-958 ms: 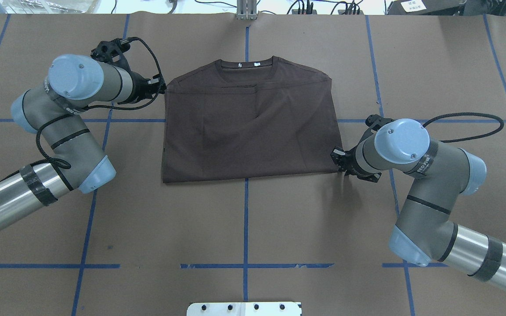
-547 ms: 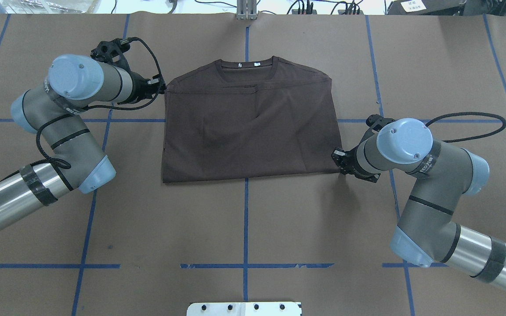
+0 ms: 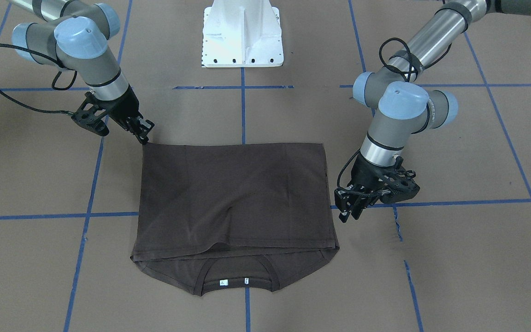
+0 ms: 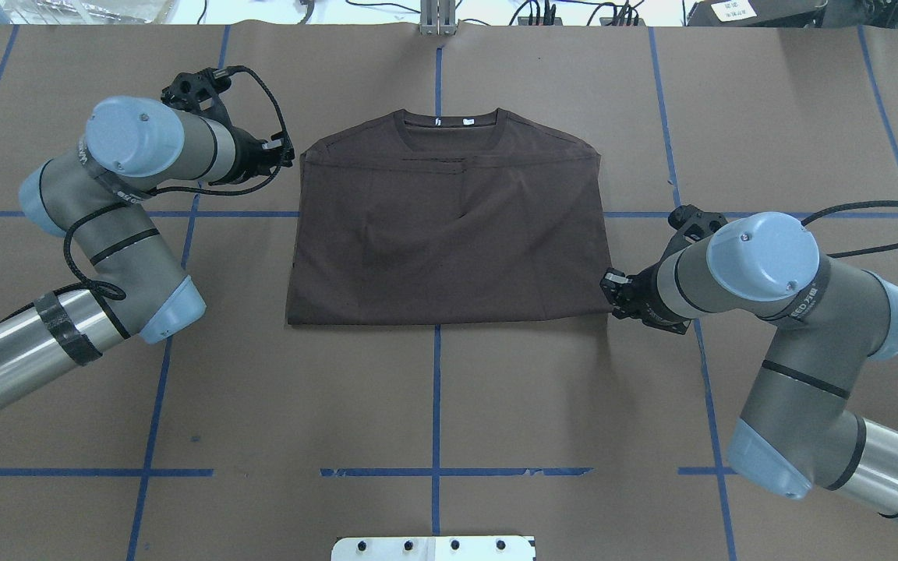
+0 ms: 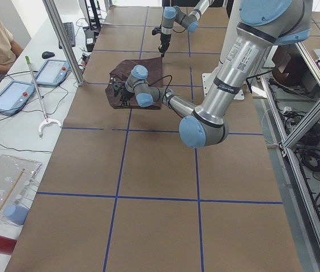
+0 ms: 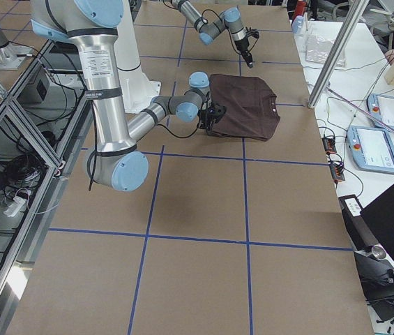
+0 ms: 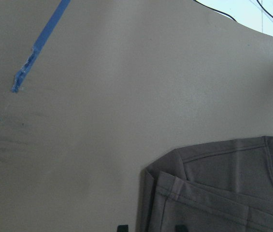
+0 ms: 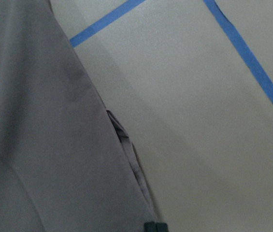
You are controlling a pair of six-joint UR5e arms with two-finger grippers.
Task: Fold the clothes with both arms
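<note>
The brown T-shirt (image 4: 449,234) lies folded flat in the middle of the table (image 4: 449,405), with its collar (image 4: 449,118) on the far side. The right gripper (image 3: 145,137) sits at the near-right corner. The overhead hides its tips, but the right wrist cam shows the fingertips (image 8: 149,226) pressed together on the hem edge, pinching it. The left gripper (image 4: 288,158) is by the far-left shoulder. Its wrist cam shows fingertips (image 7: 122,227) spread with the shirt's edge between them, though I can't tell if they touch it.
</note>
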